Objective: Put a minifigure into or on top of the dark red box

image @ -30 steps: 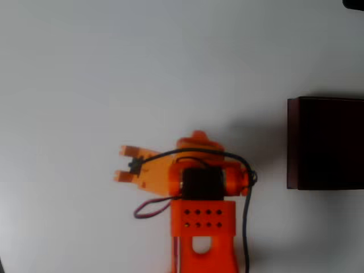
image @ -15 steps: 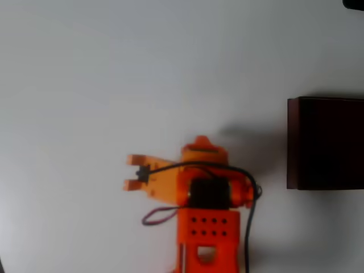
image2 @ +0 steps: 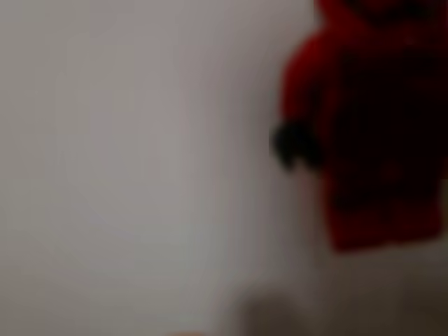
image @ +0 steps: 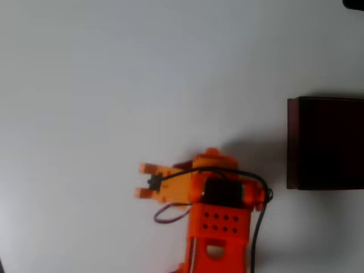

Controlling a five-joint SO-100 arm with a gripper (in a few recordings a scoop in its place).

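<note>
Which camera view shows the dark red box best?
The overhead view: the dark red box sits at the right edge, cut off by the frame, its dark inside visible. The wrist view gives a blurred red minifigure instead.

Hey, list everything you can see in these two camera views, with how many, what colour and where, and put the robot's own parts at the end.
dark red box: one, maroon walls with a near-black inside, at the right edge of the overhead view, cut off by the frame, apart from the arm.
minifigure: one, red with a dark hand, blurred and very close at the right side of the wrist view.
table: one, plain white, under everything in both views.
dark object: one, black, top right corner of the overhead view, too cropped to identify.
arm: one, orange with black cables, bottom centre of the overhead view.
gripper: one, orange, fingers pointing left with a gap between them, left of the arm's body in the overhead view.
</note>
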